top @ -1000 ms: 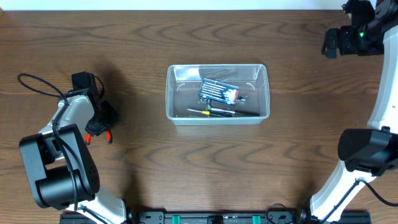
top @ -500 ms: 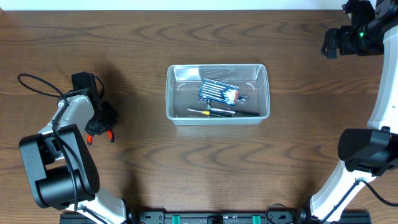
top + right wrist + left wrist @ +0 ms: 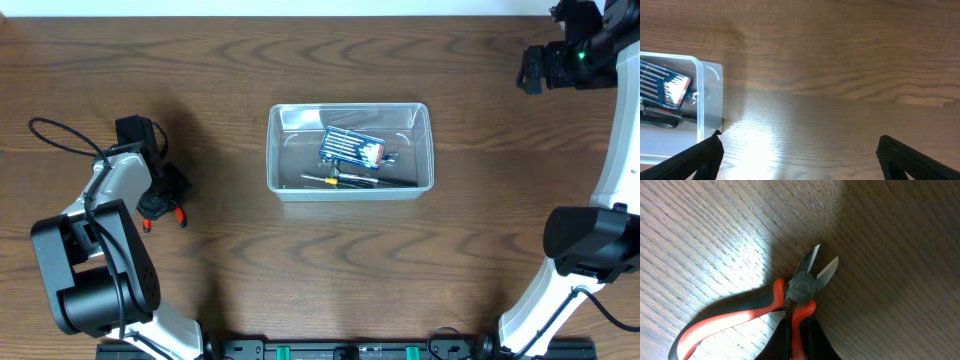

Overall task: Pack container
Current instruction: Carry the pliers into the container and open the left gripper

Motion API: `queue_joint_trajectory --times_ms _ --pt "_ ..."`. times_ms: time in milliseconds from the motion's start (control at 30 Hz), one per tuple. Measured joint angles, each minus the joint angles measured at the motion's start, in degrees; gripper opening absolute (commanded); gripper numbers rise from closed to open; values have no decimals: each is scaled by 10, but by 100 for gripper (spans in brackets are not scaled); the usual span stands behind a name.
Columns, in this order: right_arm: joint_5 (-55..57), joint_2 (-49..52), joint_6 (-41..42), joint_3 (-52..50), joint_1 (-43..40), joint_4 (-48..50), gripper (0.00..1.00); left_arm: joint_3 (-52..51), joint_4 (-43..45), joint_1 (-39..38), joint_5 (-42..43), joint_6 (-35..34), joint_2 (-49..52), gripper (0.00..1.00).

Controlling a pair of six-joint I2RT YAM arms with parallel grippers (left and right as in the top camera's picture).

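1. The container [image 3: 272, 150], a clear rectangular plastic bin with rounded corners, sits on the middle of the dark wood-grain surface [image 3: 230, 270], its long sides running left to right in the overhead view.
2. Inside it a blue case of screwdriver bits [image 3: 350, 148] lies tilted, and just below it a slim screwdriver [image 3: 335, 180] with a yellow and black handle lies along the bin's near wall.
3. The left claw [image 3: 165, 195] is low over the surface, well to the left of the container and apart from it.
4. In the left wrist view the left claw [image 3: 796, 332] is closed, its two dark fingers [image 3: 815, 342] pinching one handle of a pair of side cutters [image 3: 802, 287].
5. The side cutters have red-orange and black handles. The other handle curves away toward the lower left, and the blades are slightly parted and point up and to the right. From overhead only the orange handles [image 3: 160, 217] show beside the arm.
6. The right claw [image 3: 799, 140] is spread wide with nothing between its fingers. It is up at the far right corner, well apart from the container.
7. In the right wrist view a corner of the container [image 3: 700, 100] shows at the left edge, with the blue case visible through its open top.
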Motion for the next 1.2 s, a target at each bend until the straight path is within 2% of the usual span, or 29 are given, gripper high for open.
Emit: queue_joint_trajectory --times_ms 133,267,400,500,600,767,1000,1200 --pt "0 0 0 0 0 0 99 4 -10 0 0 0 1 6" --pt "0 0 0 0 0 0 99 20 -64 -1 14 23 3 5" --pt "0 0 0 0 0 1 99 78 -126 -17 30 82 -9 6" --pt "0 0 0 0 0 4 99 151 -161 -48 44 157 -44 6" --pt "0 0 0 0 0 5 99 231 -192 -95 61 242 -88 6" --pt "0 0 0 0 0 6 99 333 -203 -220 74 384 -132 6" --pt "0 0 0 0 0 5 99 344 -140 -406 86 560 -113 6" --pt "0 0 0 0 0 4 99 344 -127 -465 89 625 -34 6"
